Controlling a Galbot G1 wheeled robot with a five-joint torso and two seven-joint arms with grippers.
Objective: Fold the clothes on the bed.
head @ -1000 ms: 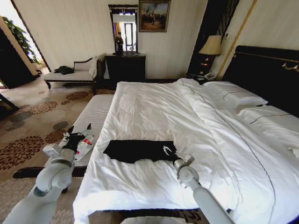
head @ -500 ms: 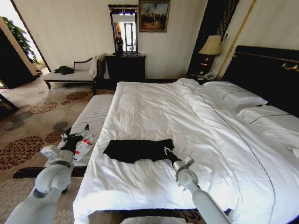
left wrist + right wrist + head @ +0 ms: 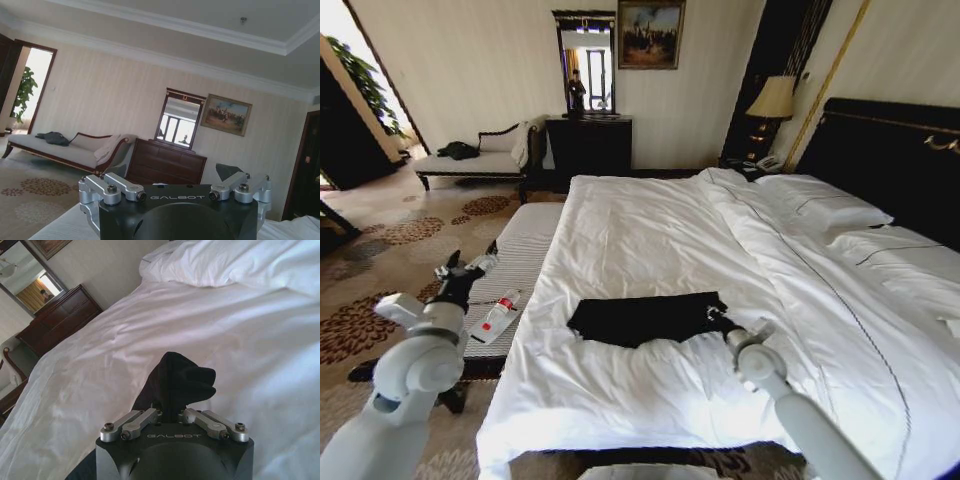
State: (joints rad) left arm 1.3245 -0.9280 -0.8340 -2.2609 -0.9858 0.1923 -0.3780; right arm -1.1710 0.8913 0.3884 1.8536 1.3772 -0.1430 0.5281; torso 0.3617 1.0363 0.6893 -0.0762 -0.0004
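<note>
The clothes, a single black T-shirt (image 3: 640, 318), lie in a flat strip on the near part of the bed (image 3: 650, 240), which is covered in white bedding. My right gripper (image 3: 717, 317) is at the shirt's right end, shut on a bunched fold of the black cloth (image 3: 176, 377) that rises between its fingers. The right gripper (image 3: 172, 407) is raised a little above the duvet. My left gripper (image 3: 468, 263) is open and holds nothing. It hangs in the air to the left of the bed, above the striped bench, well away from the shirt.
A narrow white-striped bench (image 3: 525, 250) stands along the bed's left side with a small white-and-red object (image 3: 495, 315) on it. Pillows (image 3: 820, 205) and a dark headboard (image 3: 895, 150) are at the right. A dresser (image 3: 588, 145), chaise (image 3: 470, 160) and lamp (image 3: 772, 98) line the far wall.
My right gripper has pulled the shirt to the right across the duvet. The left arm has lifted higher over the bench.
</note>
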